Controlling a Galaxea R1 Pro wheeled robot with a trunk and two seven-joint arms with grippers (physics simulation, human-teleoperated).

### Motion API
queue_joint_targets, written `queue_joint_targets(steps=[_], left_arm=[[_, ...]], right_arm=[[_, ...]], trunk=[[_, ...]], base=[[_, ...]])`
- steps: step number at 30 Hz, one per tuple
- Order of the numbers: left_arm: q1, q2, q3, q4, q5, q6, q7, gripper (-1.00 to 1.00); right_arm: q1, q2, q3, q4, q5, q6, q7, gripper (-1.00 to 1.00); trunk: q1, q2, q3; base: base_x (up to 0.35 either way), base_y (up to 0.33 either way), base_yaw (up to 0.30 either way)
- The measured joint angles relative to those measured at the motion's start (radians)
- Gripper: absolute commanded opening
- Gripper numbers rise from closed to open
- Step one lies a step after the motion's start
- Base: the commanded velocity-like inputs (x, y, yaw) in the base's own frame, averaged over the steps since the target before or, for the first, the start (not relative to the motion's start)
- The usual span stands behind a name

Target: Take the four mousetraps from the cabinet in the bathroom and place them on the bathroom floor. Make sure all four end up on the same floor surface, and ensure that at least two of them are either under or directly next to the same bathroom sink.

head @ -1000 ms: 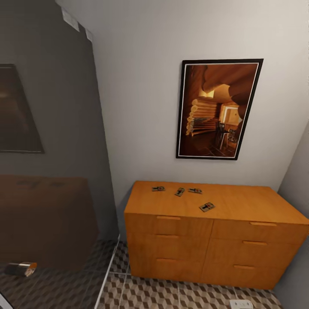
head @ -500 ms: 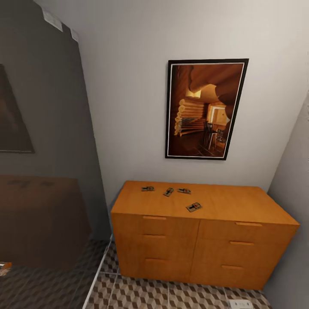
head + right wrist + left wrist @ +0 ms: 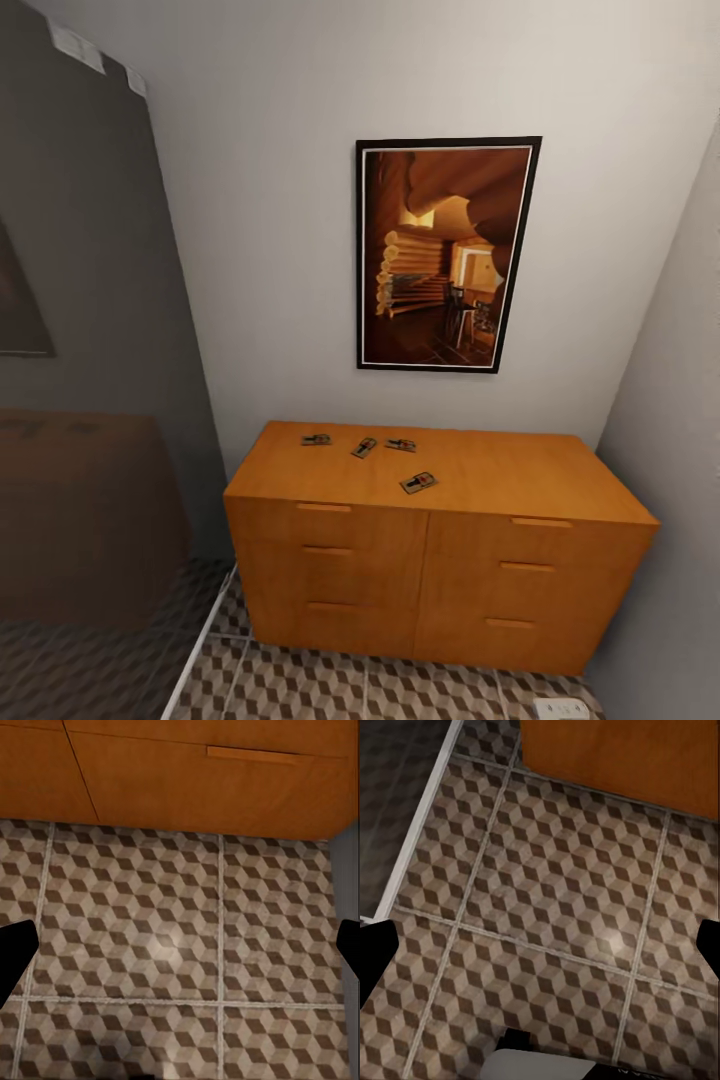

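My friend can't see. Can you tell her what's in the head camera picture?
Four tiny mousetraps lie on the flat top of an orange-brown wooden cabinet with drawers, against a white wall. A framed picture hangs above it, and cube-patterned bathroom floor tiles show below.

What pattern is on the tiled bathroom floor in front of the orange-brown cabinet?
Brown-and-beige 3D cubes on the tiled bathroom floor with pale grout; clearest in the left wrist view.
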Motion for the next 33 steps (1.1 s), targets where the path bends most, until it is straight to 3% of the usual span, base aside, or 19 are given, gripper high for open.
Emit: queue_joint_targets(steps=[7, 33], left_arm=[[0.0, 0.002, 0.0, 0.0, 0.0, -0.001, 0.0, 1.0], [0.0, 0.0, 0.001, -0.001, 0.001, -0.009, 0.002, 1.0]], right_arm=[[0.0, 0.0, 0.0, 0.0, 0.0, 0.0, 0.0, 1.0], [0.0, -0.001, 0.001, 0.0, 0.001, 0.0, 0.005, 1.0]], trunk=[[0.0, 0.0, 0.0], [0.0, 0.0, 0.0]], base=[[0.0, -0.026, 0.064], [0.0, -0.001, 0.236]])
